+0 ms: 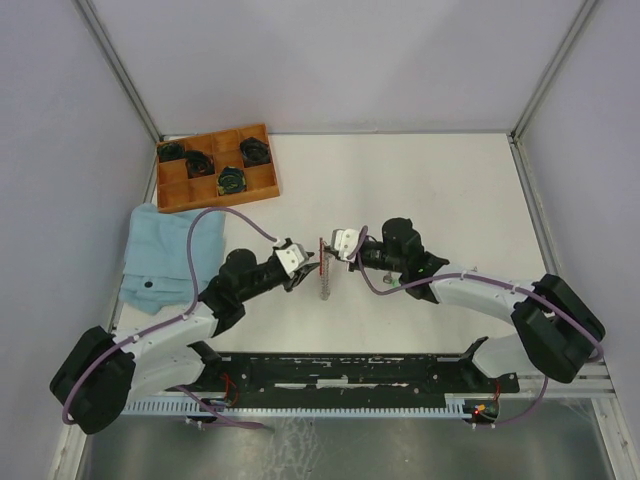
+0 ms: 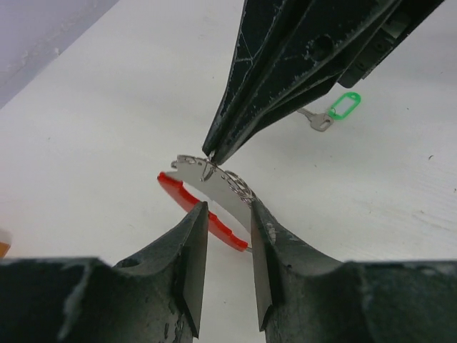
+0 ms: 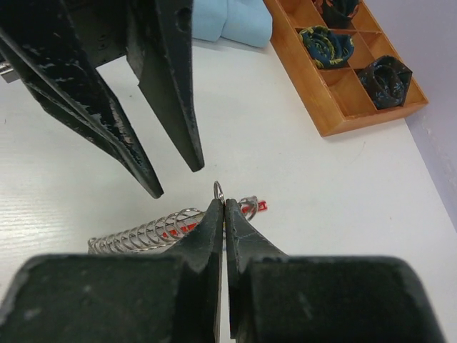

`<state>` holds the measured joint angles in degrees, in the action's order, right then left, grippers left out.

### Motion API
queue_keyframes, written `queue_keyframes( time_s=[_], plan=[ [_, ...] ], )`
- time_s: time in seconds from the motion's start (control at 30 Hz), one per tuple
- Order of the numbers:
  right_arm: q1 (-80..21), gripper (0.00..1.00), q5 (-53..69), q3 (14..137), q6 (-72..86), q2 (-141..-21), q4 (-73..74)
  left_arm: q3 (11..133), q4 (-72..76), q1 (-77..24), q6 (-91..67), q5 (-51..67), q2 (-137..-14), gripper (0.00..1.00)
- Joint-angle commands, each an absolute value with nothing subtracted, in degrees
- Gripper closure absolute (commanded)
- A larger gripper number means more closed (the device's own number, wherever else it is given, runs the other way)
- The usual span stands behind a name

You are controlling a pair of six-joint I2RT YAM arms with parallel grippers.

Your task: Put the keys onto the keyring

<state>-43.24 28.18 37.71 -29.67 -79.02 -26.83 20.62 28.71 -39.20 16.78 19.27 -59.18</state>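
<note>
White table [image 1: 420, 200] under me, matte and faintly grained, with pale lilac walls [image 1: 330, 60] closing in on three sides and grey metal posts [image 1: 120, 70] in the corners. Both arms meet over the middle of it.

Far out past my left gripper sits a wooden tray [image 1: 265, 185], orange-brown and split into square compartments, with dark round coils [image 1: 255, 152] flecked with green in several of them. A soft, rumpled light-blue cloth [image 1: 155, 255] lies nearer, beside my left arm.

Now the keyring [image 1: 322, 268], right between my two grippers: a thin wire ring [image 3: 218, 190], a glossy red strap [image 2: 178, 189] and a silvery chain [image 3: 143, 232] that looks like a coiled spring hanging down above the table.

My right gripper [image 3: 224, 204] is pinched tight, fingertips together on that little ring, which stands up just above them.

My left gripper [image 2: 227, 218] is spread apart, gripping nothing; the red strap and the silver links hang just beyond its fingertips.

One key [image 2: 334, 112], silver with a green plastic head, lies flat on the table behind my right fingers, apart from the ring.
</note>
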Motion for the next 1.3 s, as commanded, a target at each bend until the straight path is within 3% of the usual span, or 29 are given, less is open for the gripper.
queue_keyframes(
  time_s=[0.0,0.33,0.63,1.27],
  plan=[
    [-42.9,0.95,28.3,36.8,-25.3,-79.4,-35.4,16.1,46.0,-38.5,12.9,17.5,-57.8,0.62],
    [-42.9,0.94,29.1,35.9,-24.5,-79.4,-37.0,11.7,61.8,-30.3,6.0,25.7,-63.0,0.61],
    [-42.9,0.94,29.6,36.0,-24.4,-79.8,-37.3,12.7,64.3,-29.7,7.2,32.2,-67.5,0.64],
    [-42.9,0.93,31.1,36.1,-23.9,-79.7,-37.0,15.3,70.1,-29.7,6.1,34.7,-76.1,0.67]
  ],
)
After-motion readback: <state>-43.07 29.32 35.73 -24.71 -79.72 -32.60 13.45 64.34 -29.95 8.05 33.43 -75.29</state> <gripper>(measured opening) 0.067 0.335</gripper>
